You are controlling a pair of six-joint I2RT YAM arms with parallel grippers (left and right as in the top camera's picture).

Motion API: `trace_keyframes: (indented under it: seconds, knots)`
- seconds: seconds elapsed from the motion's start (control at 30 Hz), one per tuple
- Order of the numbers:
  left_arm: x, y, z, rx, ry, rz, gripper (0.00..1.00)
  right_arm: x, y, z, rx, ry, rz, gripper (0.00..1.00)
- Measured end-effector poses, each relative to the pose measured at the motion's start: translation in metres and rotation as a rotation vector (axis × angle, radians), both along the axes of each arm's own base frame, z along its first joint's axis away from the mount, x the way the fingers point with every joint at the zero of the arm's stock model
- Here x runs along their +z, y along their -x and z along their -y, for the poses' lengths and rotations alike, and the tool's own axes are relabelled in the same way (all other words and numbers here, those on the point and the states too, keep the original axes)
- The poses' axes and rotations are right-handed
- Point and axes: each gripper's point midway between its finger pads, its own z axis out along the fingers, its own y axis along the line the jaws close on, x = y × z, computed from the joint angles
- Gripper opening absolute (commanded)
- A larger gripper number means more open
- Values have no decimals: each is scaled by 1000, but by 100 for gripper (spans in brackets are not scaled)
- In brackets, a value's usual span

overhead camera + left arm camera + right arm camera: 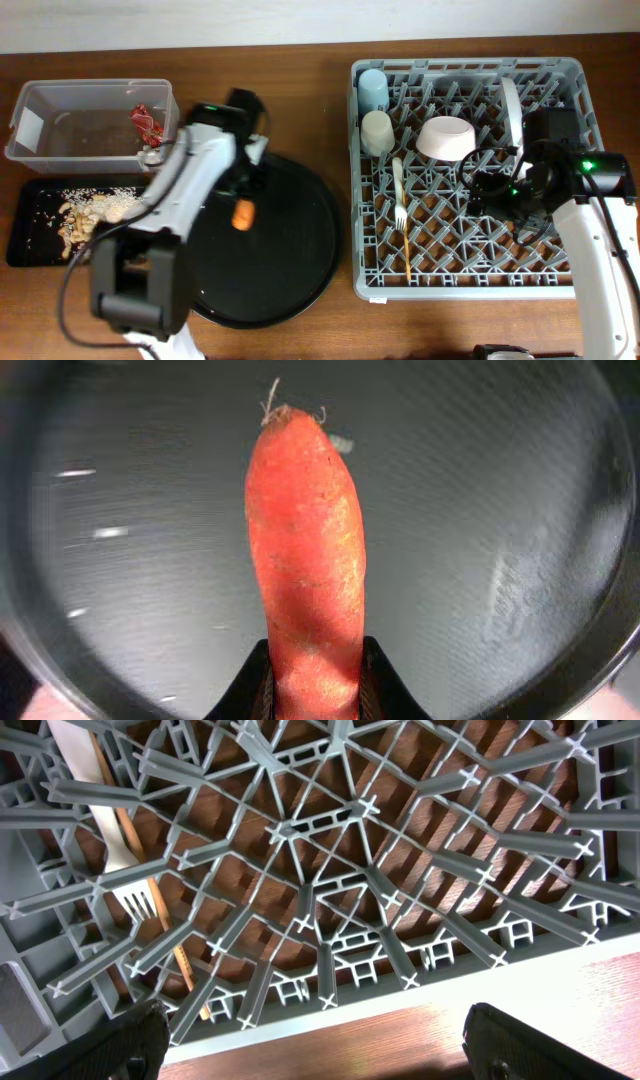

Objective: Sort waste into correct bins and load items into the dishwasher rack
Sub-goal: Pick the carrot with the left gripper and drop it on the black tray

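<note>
left gripper (315, 682) pinching orange carrot (305, 540) by one end, rest jutting out over big round black tray (300, 280). right gripper (330, 1050) spread wide, empty, above edge of dishwasher rack (300, 850); white fork (135, 898) lies in grid. risk: hold only at carrot's end, so it may pivot or slip out on way to shallow black tray (25, 250) holding food scraps (100, 208). clear box (40, 130) sits just beside it, so wrong drop is easy.

Over the big round black tray (290, 260), an orange carrot (242, 214) shows at the left arm's (190, 175) tip; to its right stands the large square grey plastic grid rack (470, 260) (white bowl (446, 138), white fork (399, 190), thin wooden chopstick (406, 252) aboard).
</note>
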Motion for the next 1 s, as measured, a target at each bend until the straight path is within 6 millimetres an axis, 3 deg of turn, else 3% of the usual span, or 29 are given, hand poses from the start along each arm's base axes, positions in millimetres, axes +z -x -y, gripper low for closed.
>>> trace_keyframes:
  seconds: [0.07, 0.1, 0.2, 0.33, 0.4, 0.57, 0.63, 0.77, 0.93, 1.0]
  knots:
    - [14, -9, -43, 124, 2, 43, 1, 0, 0, 0, 0, 0, 0, 97]
    - [22, -12, -81, 234, -5, 69, 1, 0, 0, 0, 0, 0, 0, 97]
    - [25, -3, -170, 541, -22, 81, 2, 0, 0, 0, 0, 0, 0, 97]
    - [27, 10, -260, 837, -39, 164, 2, 0, 0, 0, 0, 0, 0, 97]
    - [28, 18, -292, 944, -49, 204, 3, 0, 0, 0, 0, 0, 0, 97]
    - [27, 43, -343, 1145, -67, 239, 3, 0, 0, 0, 1, 0, 0, 97]
    - [15, 48, -351, 1178, -68, 213, 3, 0, 0, 0, 0, 0, 0, 97]
    - [-27, 45, -356, 1189, -55, 130, 5, 0, 0, 0, 0, 0, 0, 97]
    - [-54, 49, -354, 1190, -50, 58, 9, 0, 0, 0, 0, 0, -2, 97]
    - [-60, 50, -354, 1189, -51, 42, 20, 0, 1, 0, 0, 0, -4, 97]
